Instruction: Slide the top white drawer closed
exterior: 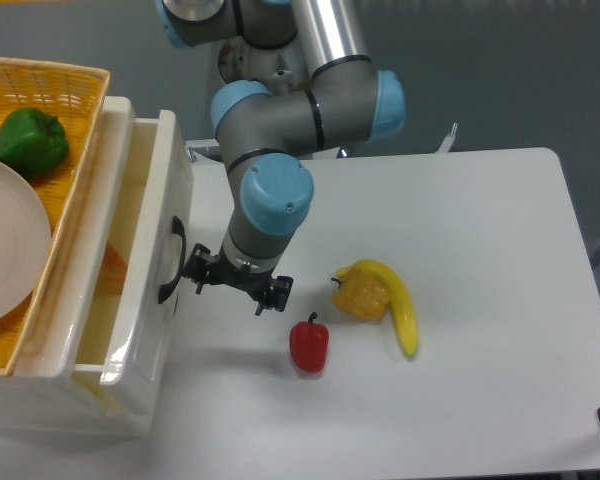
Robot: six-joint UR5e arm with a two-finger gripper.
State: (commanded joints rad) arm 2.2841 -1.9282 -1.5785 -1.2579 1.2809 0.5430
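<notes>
Drawer position: we see the top white drawer at the left edge of the table, part-way out of its cabinet, with its front panel facing right and a strip of its inside open to view from above.

Handle: the black curved handle sits mid-way along that front panel, and our gripper is right beside it, touching it or very nearly so.

Claw state: we cannot tell whether the fingers are spread or closed; they appear as small dark prongs splayed to each side under the wrist, and nothing seems to be held between them.

Contents: we make out an orange object inside the drawer, mostly hidden under the yellow wicker basket that sits above.

Done so far: we judge the task well under way, since only a narrow strip of the drawer's inside shows between the front panel and the basket.

Left to do: we judge that the rest of the travel leftward remains, until the front panel sits flush with the cabinet.

Lower drawer: its front is not clearly visible to us from this angle.

Bystanders: the red pepper, yellow pepper and banana lie on the table to the right, apart from the drawer and clear of its path.
</notes>
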